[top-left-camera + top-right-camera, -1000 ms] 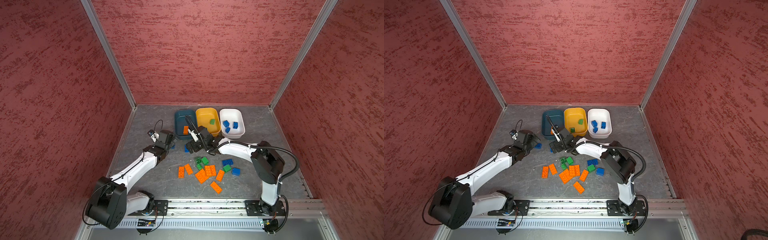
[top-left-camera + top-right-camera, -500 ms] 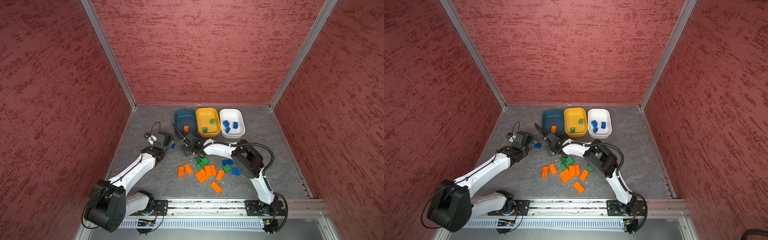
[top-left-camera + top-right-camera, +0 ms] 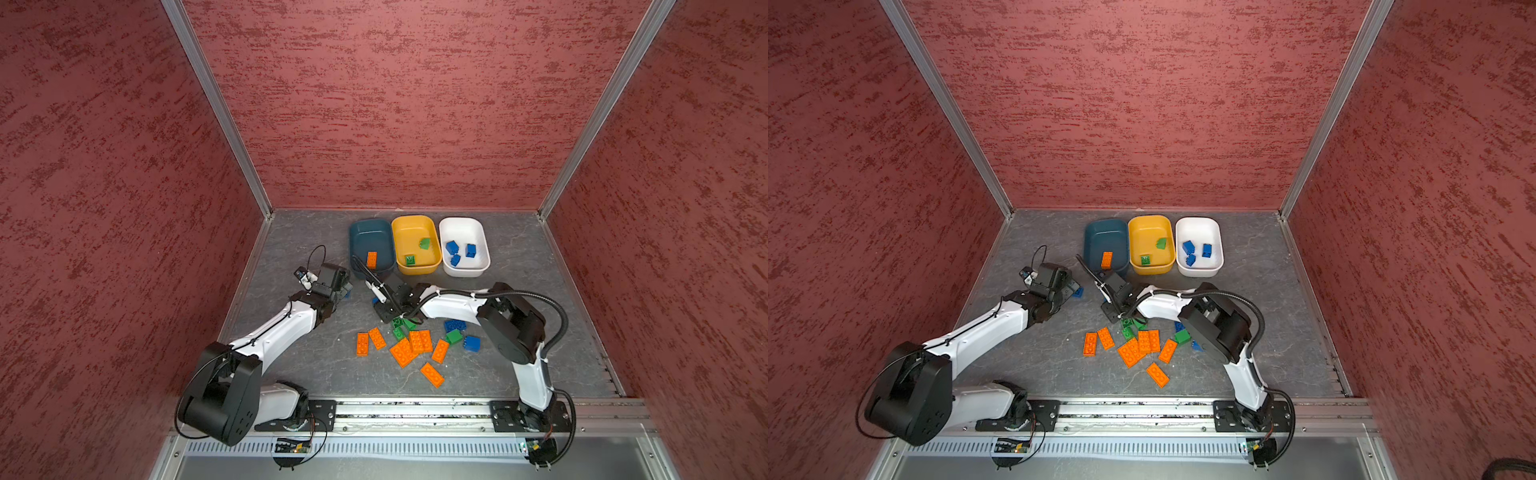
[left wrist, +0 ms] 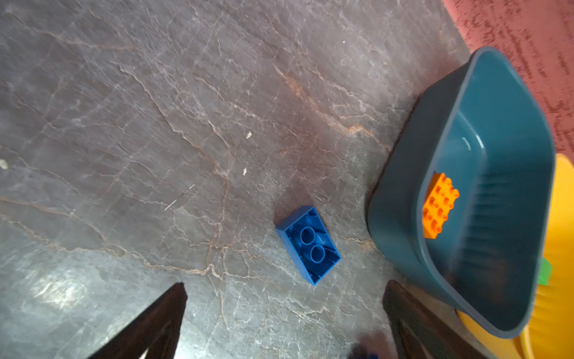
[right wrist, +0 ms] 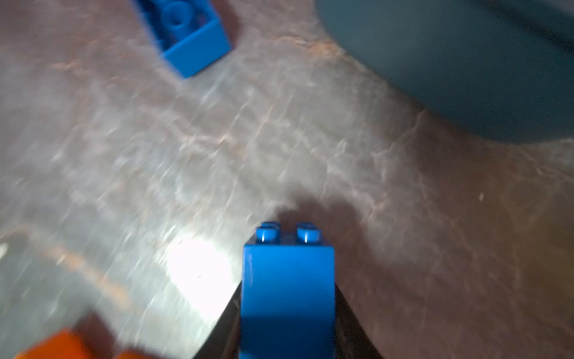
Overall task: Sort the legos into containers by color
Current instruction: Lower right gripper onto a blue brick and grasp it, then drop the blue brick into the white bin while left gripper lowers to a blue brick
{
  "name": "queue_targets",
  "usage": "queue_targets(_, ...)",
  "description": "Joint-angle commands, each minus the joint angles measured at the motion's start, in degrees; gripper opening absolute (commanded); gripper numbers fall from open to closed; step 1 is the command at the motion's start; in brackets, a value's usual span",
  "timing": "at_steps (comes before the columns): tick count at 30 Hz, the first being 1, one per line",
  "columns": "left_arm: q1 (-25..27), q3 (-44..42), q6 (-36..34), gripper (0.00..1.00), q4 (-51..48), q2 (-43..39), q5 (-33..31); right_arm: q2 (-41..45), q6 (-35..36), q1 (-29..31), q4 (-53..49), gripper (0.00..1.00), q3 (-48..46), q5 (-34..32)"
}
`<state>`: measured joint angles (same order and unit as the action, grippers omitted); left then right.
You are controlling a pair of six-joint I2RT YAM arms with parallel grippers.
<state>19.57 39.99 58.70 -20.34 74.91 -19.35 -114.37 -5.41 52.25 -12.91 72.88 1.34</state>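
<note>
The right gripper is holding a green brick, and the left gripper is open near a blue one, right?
Not quite. The held brick in the right gripper is blue, not green; the right wrist view shows it. The left gripper is open near a loose blue brick, as you said.

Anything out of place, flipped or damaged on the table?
One oddity: a loose blue brick lies upside down, hollow underside up, on the table beside the teal tub. Nothing else stands out.
</note>
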Motion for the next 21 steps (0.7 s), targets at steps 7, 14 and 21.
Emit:
queue_targets(7, 0.06, 2.62, 0.58, 0.99, 3.12, 2.59, 1.33, 17.42, 1.94, -5.38, 16.59, 0.3, -15.14, 8.26)
queue_targets(14, 0.37, 3.47, 1.3, 0.99, 2.31, 2.92, 1.14, 26.67, -3.19, -15.81, 24.22, 0.28, -23.23, 4.85)
queue_targets(21, 0.57, 0.72, 3.41, 0.99, 1.06, -0.04, -0.28, 26.39, -8.4, -27.91, 18.16, 0.28, -21.01, -5.07)
